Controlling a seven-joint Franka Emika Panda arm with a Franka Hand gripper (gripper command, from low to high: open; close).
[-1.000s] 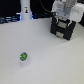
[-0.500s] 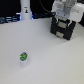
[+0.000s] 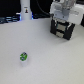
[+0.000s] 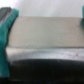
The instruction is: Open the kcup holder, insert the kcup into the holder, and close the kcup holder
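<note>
Compared with the earlier pictures, the arm's head has moved slightly lower over the kcup holder, and the little cup has not shifted. In the exterior view, a pale, matte bench (image 3: 45, 55) fills most of the scene. The kcup holder (image 3: 63, 30), a black boxy unit with pale rectangular slots on its front, stands at the far side toward the exterior view's right. The white gripper (image 3: 64, 20) sits directly over it, touching or just above its top, and hides the upper part. The kcup (image 3: 23, 57), a tiny round cup with a white body and a green speckled top, rests on the bench well apart from the holder, near the exterior view's lower left. A tall white bottle-like post (image 3: 25, 9) stands at the far edge, toward the exterior view's left. The wrist view is blurred: two teal fingers (image 4: 7, 35) stand wide apart at opposite edges, with a flat, smooth grey surface (image 4: 47, 32) spanning the space between them and a dark curved band beyond it. The fingers grip nothing.
</note>
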